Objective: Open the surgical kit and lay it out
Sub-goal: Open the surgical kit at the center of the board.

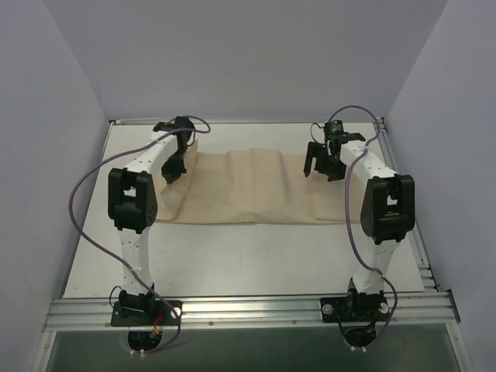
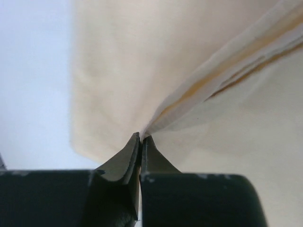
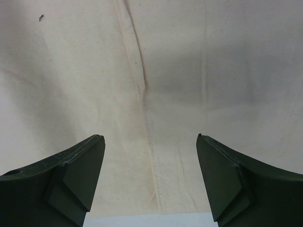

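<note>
The cloth wrap, beige, lies spread as a wide rectangle across the far half of the table, its long side running left to right. Soft creases cross it near the middle. Most of it lies flat. The left end is raised off the surface and bunched.

The left gripper is at the wrap's left end, towards the far-left corner of the table. In the left wrist view its fingers are closed tip to tip with a pinched fold of the fabric caught between them. From the tips the cloth rises in a taut ridge towards the upper right, with layered edges showing along the ridge. Finding: this gripper is clamped on the cloth wrap.

The right gripper is over the wrap's right portion, near the far-right side. In the right wrist view its fingers stand wide apart with nothing between them. Below them lies the cloth, with a stitched seam running from top to bottom through the gap. A small dark speck marks the fabric at upper left. Whether the fingertips touch the cloth cannot be told.

Purple cables loop beside each arm.
</note>
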### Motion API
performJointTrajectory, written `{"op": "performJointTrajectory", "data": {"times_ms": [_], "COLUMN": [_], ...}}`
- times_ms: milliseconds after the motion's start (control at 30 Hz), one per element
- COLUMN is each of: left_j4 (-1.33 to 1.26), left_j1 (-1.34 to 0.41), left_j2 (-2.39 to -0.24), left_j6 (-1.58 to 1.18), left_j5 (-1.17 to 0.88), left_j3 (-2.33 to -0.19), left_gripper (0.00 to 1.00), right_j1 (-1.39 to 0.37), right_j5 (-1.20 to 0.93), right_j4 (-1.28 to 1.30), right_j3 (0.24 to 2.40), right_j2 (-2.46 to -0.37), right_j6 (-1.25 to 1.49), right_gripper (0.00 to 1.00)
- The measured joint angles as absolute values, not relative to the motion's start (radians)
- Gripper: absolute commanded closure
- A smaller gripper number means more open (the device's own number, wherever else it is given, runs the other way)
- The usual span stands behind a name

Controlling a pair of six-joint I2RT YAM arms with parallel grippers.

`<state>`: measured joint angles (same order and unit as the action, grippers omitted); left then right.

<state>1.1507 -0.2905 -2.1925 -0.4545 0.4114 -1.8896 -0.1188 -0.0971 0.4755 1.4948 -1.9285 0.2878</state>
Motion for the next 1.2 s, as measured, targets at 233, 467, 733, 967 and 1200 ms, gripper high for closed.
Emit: {"op": "performJointTrajectory", "data": {"times_ms": [233, 467, 733, 967, 1200], "left_j4": [1.177, 1.222, 1.226, 1.176, 1.115], "left_j1": [0.029, 0.198, 0.075, 0.020, 0.033], "left_j2": [-2.154, -2.152, -2.110, -2.110, -2.165], "left_j6": [-0.420, -0.374, -0.376, -0.387, -0.409], "left_j5": [0.588, 0.743, 0.743, 0.516, 0.305], "left_j3": [-1.924, -1.987, -2.004, -1.914, -1.802], "left_gripper": [0.98, 0.24, 0.29, 0.98, 0.98], "right_j1": [-0.162, -0.213, -0.196, -0.171, -0.093], "right_j5": [-0.128, -0.173, -0.163, -0.098, -0.075], "right_j4": [0.497, 0.509, 0.529, 0.546, 0.521], "right_j3": [1.515, 1.554, 1.555, 1.570, 1.490], "right_j2": [-1.932, -1.943, -1.947, -1.961, -1.962], "right_j6": [0.312, 0.336, 0.339, 0.347, 0.344], "right_gripper": [0.20, 0.19, 0.20, 0.57, 0.75]}}
